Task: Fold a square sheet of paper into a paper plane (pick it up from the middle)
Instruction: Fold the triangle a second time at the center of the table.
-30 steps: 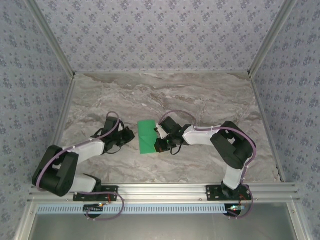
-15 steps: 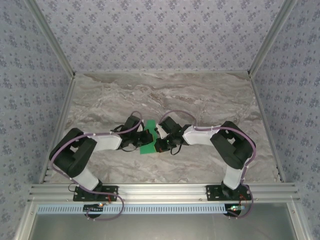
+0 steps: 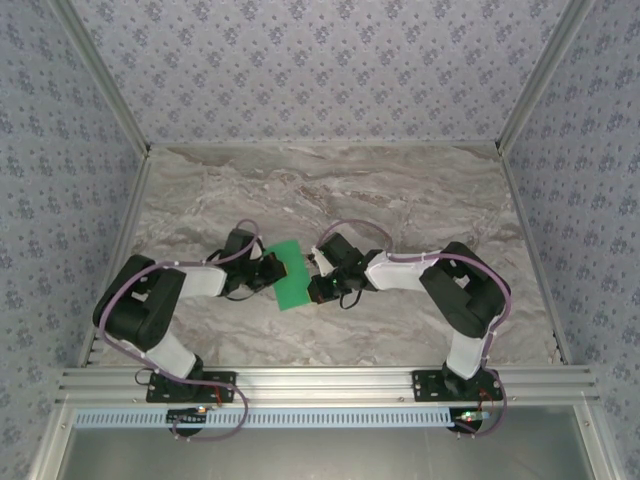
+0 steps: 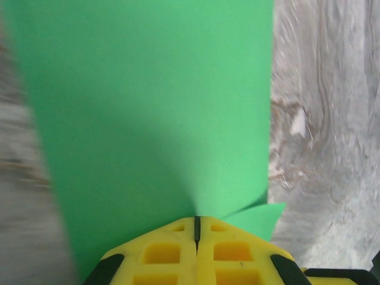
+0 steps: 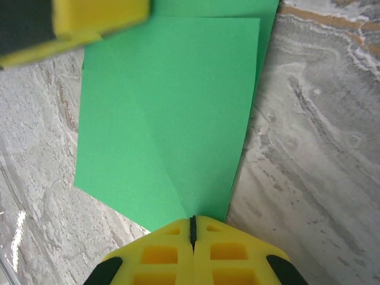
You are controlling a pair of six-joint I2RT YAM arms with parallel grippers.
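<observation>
Left pincer (image 4: 196,221) near paper's middle, right pincer (image 5: 192,219) on its right edge; table (image 3: 430,200) beyond

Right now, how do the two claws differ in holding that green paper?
The left gripper pinches the green paper near its middle; the right gripper pinches the right edge. Ahead of the left gripper the sheet looks smooth, with a small flap beside it; ahead of the right gripper a diagonal crease runs toward it. Both are shut on the paper.
</observation>
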